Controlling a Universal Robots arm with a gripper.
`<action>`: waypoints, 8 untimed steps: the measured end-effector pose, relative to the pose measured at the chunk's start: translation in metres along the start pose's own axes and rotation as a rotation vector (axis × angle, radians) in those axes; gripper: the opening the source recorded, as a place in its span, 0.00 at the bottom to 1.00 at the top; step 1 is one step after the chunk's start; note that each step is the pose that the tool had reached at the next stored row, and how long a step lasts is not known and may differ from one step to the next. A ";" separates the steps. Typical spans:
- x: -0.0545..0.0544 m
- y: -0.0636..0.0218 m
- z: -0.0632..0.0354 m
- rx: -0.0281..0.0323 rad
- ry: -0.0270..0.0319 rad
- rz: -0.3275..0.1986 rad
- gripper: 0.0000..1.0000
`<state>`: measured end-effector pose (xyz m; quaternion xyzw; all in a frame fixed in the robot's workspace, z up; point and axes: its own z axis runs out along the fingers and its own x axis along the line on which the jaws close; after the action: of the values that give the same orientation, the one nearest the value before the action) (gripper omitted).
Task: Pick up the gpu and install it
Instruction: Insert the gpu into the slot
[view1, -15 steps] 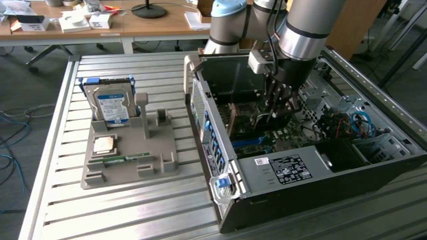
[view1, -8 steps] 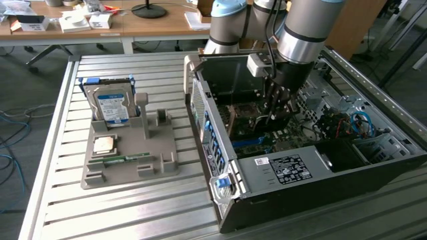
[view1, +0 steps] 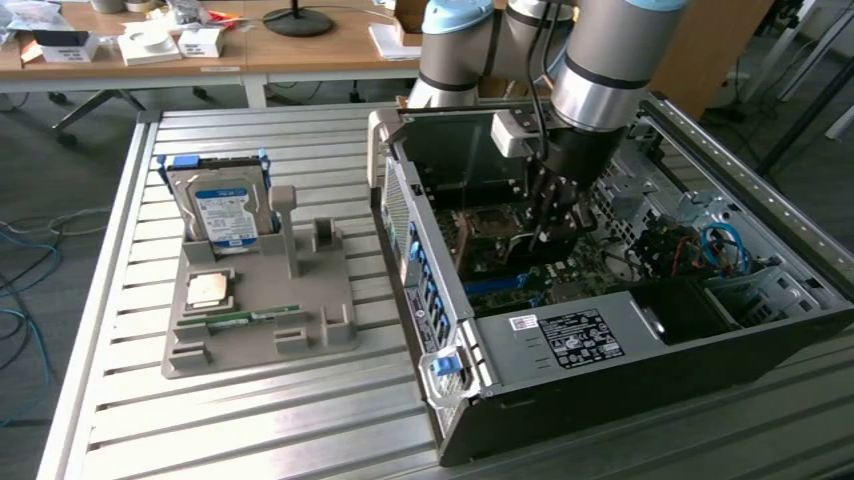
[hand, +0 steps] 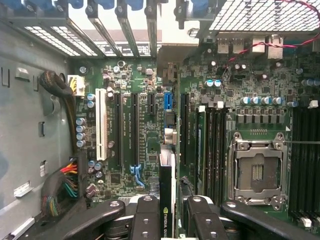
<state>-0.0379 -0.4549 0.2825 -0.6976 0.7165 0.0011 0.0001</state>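
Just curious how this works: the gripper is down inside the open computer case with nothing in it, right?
Not quite. The gripper is inside the open computer case, but it isn't empty: it grips the gpu edge-on, as the wrist view shows.

A slatted metal bench (view1: 267, 430) carries two things side by side: a grey parts holder (view1: 327, 300) toward the exterior view's left, and an open computer case (view1: 641, 375) at the right.

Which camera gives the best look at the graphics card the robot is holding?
The wrist view: the gpu sits edge-on, clamped in the gripper, over the motherboard. In the exterior view, the gripper inside the computer case mostly hides it.
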 end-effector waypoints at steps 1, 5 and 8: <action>0.000 0.0007 0.0001 0.0000 -0.0001 0.000 0.26; 0.000 0.0025 0.0002 0.0001 -0.0003 0.000 0.26; 0.000 0.0025 0.0002 0.0001 -0.0001 0.000 0.26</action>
<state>-0.0405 -0.4549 0.2823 -0.6977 0.7164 0.0011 0.0002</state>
